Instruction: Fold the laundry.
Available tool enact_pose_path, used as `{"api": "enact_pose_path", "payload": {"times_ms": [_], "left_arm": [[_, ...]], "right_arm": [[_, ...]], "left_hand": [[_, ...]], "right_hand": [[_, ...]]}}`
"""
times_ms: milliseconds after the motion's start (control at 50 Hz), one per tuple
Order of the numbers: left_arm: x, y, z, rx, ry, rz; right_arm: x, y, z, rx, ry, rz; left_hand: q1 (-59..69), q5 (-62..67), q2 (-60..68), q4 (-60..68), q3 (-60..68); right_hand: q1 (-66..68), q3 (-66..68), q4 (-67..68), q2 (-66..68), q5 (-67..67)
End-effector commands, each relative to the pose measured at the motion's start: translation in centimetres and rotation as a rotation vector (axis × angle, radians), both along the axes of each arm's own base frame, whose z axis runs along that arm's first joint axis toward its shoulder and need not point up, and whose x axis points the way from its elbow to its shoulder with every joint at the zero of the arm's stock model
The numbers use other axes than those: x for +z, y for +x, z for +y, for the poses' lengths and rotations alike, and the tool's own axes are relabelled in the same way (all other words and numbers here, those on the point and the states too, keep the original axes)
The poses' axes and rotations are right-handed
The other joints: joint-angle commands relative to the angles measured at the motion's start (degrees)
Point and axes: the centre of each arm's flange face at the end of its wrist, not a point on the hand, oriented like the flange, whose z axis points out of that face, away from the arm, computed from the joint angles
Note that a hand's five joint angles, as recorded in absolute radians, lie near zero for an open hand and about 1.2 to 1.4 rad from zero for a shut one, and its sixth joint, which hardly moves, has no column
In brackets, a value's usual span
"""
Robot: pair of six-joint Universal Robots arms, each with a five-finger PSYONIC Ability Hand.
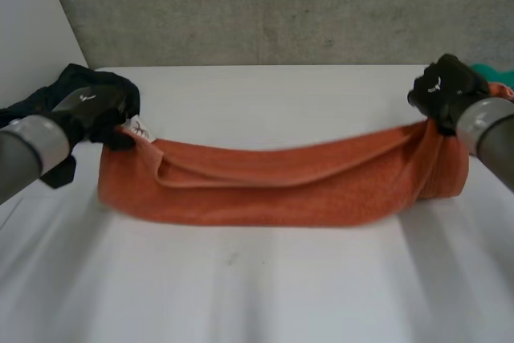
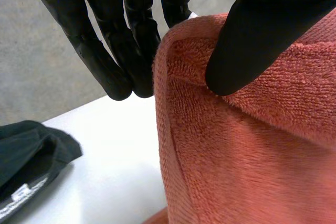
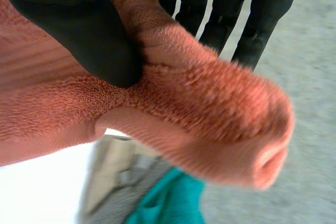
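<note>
One orange towel hangs stretched between two hands, its lower edge apparently touching the table. The left hand pinches one end between thumb and fingers. The right hand pinches the other end, which is bunched. That bunched hold could let an edge slip out, giving a crooked fold. The towel might also snag the dark garment just beside the left hand. Counted: one table, one towel, one dark garment, one teal cloth beyond the right hand, two hands.

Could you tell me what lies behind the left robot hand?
A black garment lies on the table behind the left robot hand, which pinches the towel; hand and arm hide part of it.
</note>
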Motion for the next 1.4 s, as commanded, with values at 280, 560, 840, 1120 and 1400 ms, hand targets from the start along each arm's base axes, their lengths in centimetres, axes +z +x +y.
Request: {"api": "enact_pose_path", "payload": {"times_ms": [280, 560, 840, 1120, 1400], "left_arm": [[16.5, -1.6, -7.2, 0.154, -0.653, 0.376], [-5.2, -0.4, -5.7, 0.116, -0.135, 0.122], [-10.9, 0.5, -1.9, -0.073, -0.080, -0.123], [-11.2, 2.4, 0.4, -0.286, -0.281, -0.306], [-12.8, 2.9, 2.5, -0.434, -0.318, -0.356]], "right_arm": [[13.3, 0.6, -7.2, 0.101, -0.774, -0.558], [-5.1, 1.4, -3.9, 0.176, -0.162, -0.418], [-12.0, 0.8, -0.7, 0.090, 0.102, -0.292], [-10.2, 0.4, 0.0, 0.049, 0.172, -0.408], [-10.0, 0.1, 0.4, -0.009, 0.254, -0.405]], "left_hand": [[15.3, 14.4, 11.9, 11.3, 12.0], [15.3, 14.4, 11.9, 11.3, 12.0], [-14.7, -15.6, -18.1, -18.7, -18.1], [-31.6, -32.5, -35.0, -35.6, -34.9], [-1.7, -2.7, -5.2, -5.7, -5.1]], "right_hand": [[17.1, 12.7, 11.7, 12.6, 13.2], [17.1, 12.7, 11.7, 12.6, 13.2], [17.1, 12.7, 11.7, 12.6, 13.2], [17.1, 12.7, 11.7, 12.6, 13.2], [17.1, 12.7, 11.7, 12.6, 13.2]]}}
